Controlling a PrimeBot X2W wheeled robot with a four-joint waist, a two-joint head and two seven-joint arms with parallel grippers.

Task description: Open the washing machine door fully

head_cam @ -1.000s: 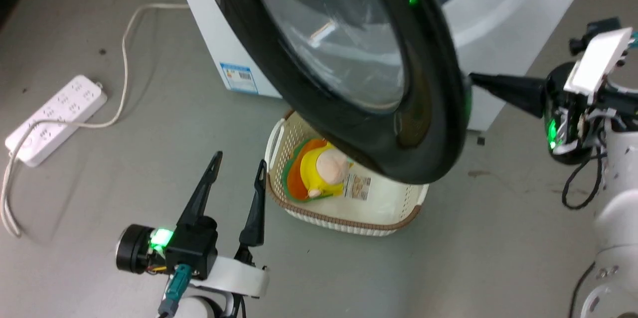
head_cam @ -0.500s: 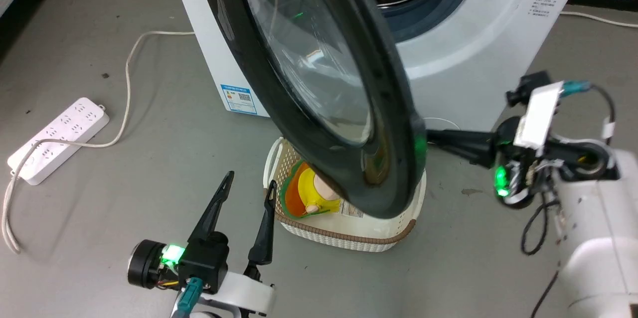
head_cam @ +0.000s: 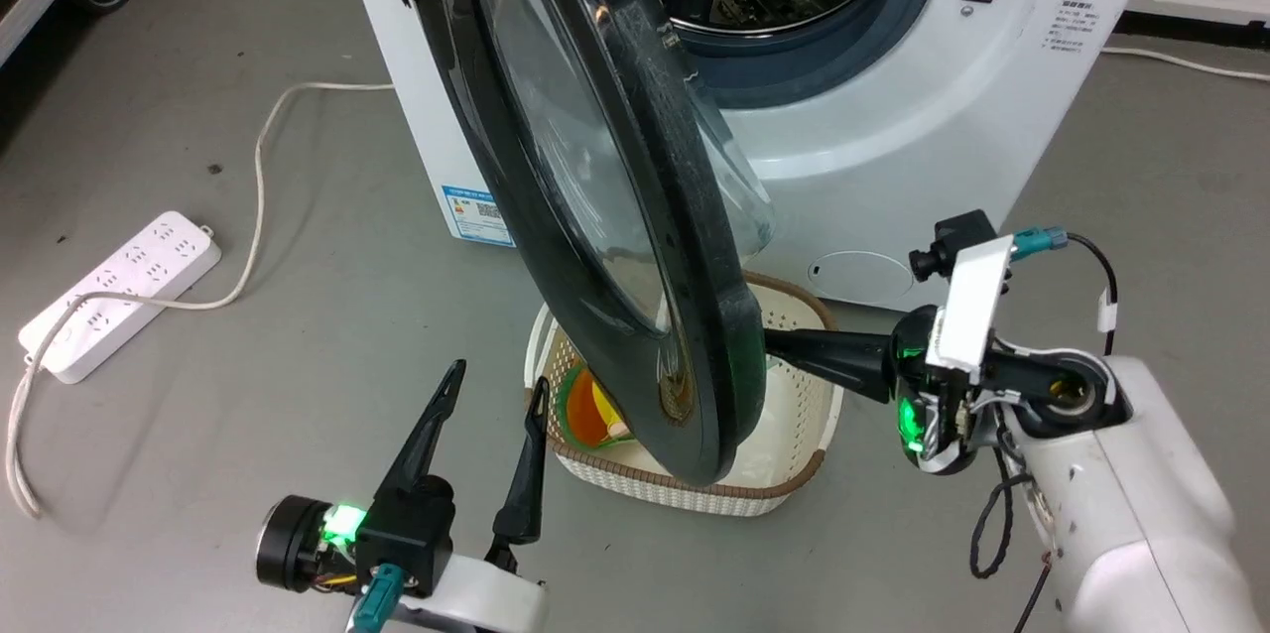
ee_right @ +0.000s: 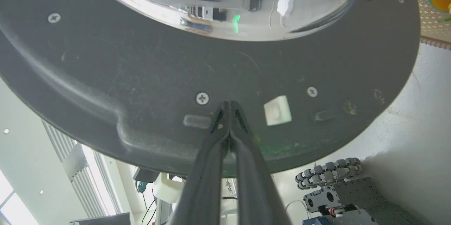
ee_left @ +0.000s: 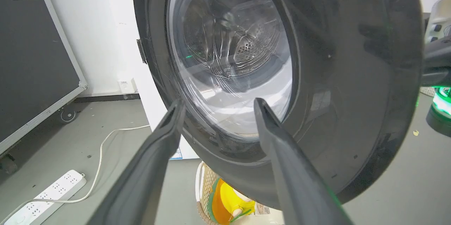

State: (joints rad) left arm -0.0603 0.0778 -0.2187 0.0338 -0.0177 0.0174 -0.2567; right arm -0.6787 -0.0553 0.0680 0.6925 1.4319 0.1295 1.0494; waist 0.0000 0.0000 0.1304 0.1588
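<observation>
Our right gripper (ee_right: 229, 107), fingers pinched together on nothing, presses the inner face of the washing machine door (head_cam: 699, 236); next we swing it wider.

Toy (head_cam: 587, 412) (orange-yellow) mostly behind door (head_cam: 595, 196)

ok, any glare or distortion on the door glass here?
Head view: fairly sharp, faint green glow on the door rim. Left wrist view: the glass ripples the drum behind it. Right wrist view: bulging glass shrinks and bends the scene behind, with a green glint.
</observation>
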